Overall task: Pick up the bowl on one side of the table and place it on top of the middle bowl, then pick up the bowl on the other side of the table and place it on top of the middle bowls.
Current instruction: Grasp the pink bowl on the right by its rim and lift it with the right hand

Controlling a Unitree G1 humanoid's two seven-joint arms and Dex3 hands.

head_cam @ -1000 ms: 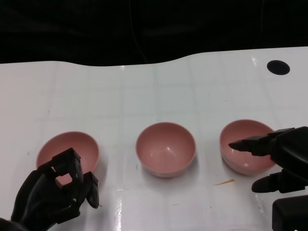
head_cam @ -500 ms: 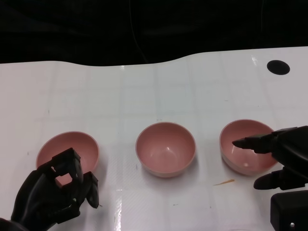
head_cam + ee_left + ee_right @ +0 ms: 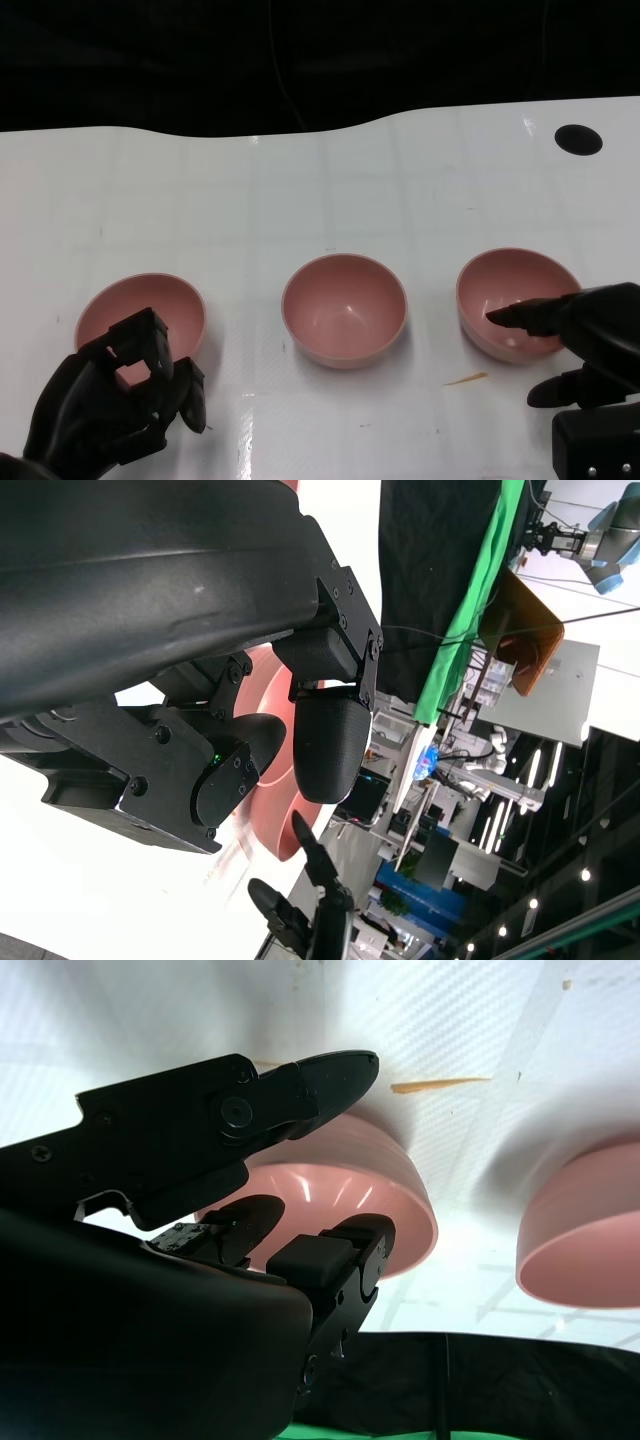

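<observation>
Three pink bowls stand in a row on the white table: the left bowl (image 3: 140,312), the middle bowl (image 3: 344,308) and the right bowl (image 3: 512,295). My right hand (image 3: 585,345) is at the right bowl, with a long finger over its near rim and the thumb low outside its wall. In the right wrist view that right bowl (image 3: 385,1175) lies between the thumb and the fingers (image 3: 340,1250), and no grip is visible. My left hand (image 3: 115,405) sits just in front of the left bowl (image 3: 268,815), fingers curled in and holding nothing.
A thin orange sliver (image 3: 466,379) lies on the table between the middle and right bowls, near my right hand. A black round hole (image 3: 578,139) marks the far right of the table. Beyond the far table edge everything is dark.
My right hand has slid slightly toward me and lowered, its long finger dipping closer to the right bowl's rim. The left hand and all three bowls have not moved.
</observation>
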